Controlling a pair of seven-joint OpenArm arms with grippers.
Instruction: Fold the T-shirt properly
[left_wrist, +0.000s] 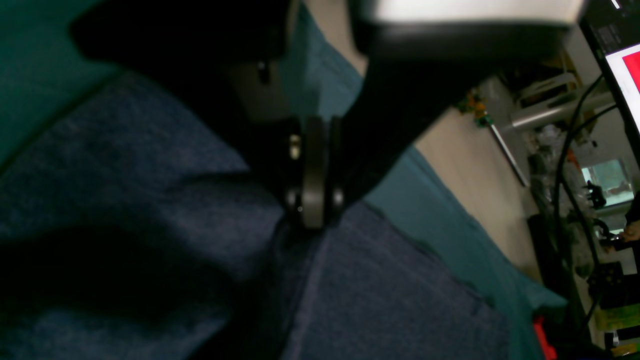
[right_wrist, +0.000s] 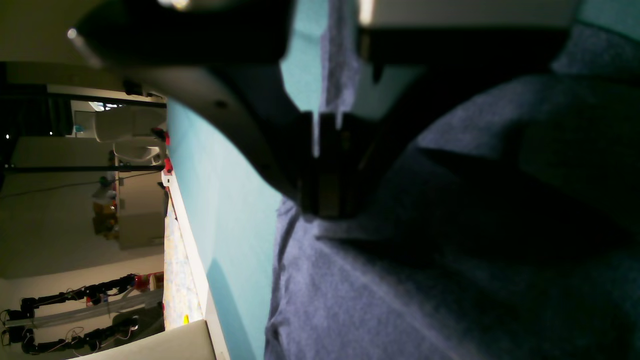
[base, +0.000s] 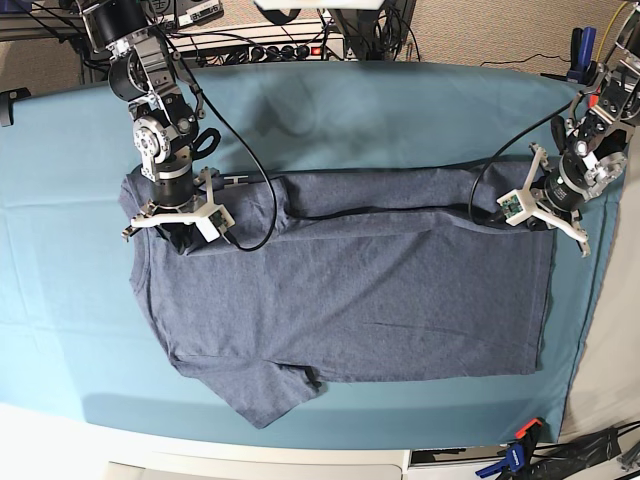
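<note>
The blue-grey T-shirt lies spread on the teal cloth, hem to the right, one sleeve at the front left. Its far edge is folded over toward the front in a long band. No lettering shows. My right gripper is at the shirt's far left corner, shut on the fabric, with its fingers pinched together. My left gripper is at the far right corner, shut on the fabric, its fingers closed on a raised ridge of cloth.
The teal cloth covers the whole table; its right edge is close to the left arm. A power strip and cables lie behind the table. Clamps stand at the front right corner. A black cable trails over the folded band.
</note>
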